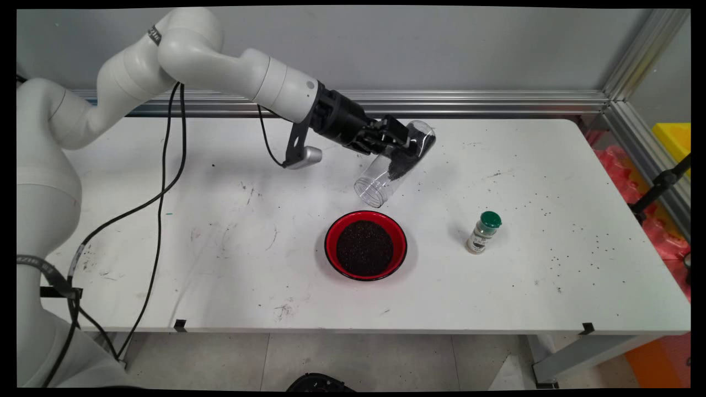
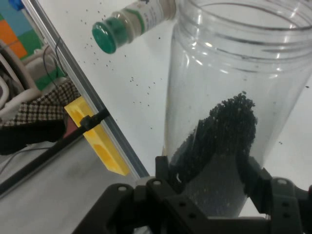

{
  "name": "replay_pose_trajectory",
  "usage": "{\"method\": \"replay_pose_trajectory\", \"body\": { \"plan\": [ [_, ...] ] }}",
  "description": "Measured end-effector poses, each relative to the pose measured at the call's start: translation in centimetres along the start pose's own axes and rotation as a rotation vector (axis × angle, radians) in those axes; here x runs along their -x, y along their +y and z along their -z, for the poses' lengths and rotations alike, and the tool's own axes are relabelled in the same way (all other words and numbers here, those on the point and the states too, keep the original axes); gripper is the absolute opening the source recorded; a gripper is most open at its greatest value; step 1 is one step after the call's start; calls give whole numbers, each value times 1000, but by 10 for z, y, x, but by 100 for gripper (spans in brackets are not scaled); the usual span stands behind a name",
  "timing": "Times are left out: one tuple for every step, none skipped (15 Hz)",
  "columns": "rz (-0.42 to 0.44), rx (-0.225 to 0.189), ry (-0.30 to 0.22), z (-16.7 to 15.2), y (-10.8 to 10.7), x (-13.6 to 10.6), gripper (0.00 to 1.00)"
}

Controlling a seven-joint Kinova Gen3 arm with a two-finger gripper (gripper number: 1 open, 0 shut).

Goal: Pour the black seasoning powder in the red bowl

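From the hand view the clear jar's (image 2: 229,97) mouth is cut off at the top edge. The fingers (image 1: 398,144) are clamped on the jar (image 1: 394,164), which tilts mouth-down above the worktop (image 1: 220,231), dark granules (image 2: 222,131) clinging inside. Below sits a red bowl (image 1: 365,245) full of granules; nearby stands a green-capped shaker (image 1: 483,232).

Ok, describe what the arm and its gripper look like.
The arm is glossy white, built of rounded tubular links with bulbous joints. Black cables hang from it, and a small silver camera module sits on a black bracket by the wrist. The gripper is matte black, with a bolted linkage and two fingers.
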Motion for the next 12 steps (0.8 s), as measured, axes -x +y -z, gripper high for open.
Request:
{"method": "replay_pose_trajectory", "body": {
  "plan": [
    [-13,-1,0,1,-2,-1,0],
    [-22,-2,0,1,-3,-2,0],
    [-37,-4,-1,2,-4,-3,0],
    [-56,-6,-1,3,-7,-4,0],
    [-71,-8,-3,4,-8,-5,0],
    [-86,-12,-4,4,-10,-6,0],
    [-97,-14,-5,5,-12,-7,0],
    [-113,-17,-7,5,-14,-8,0],
    [-131,-21,-9,6,-16,-9,0],
    [-147,-24,-12,6,-18,-10,0],
    [-161,-26,-14,7,-20,-11,0],
    [-175,-29,-17,8,-22,-12,0]
  ]
}}
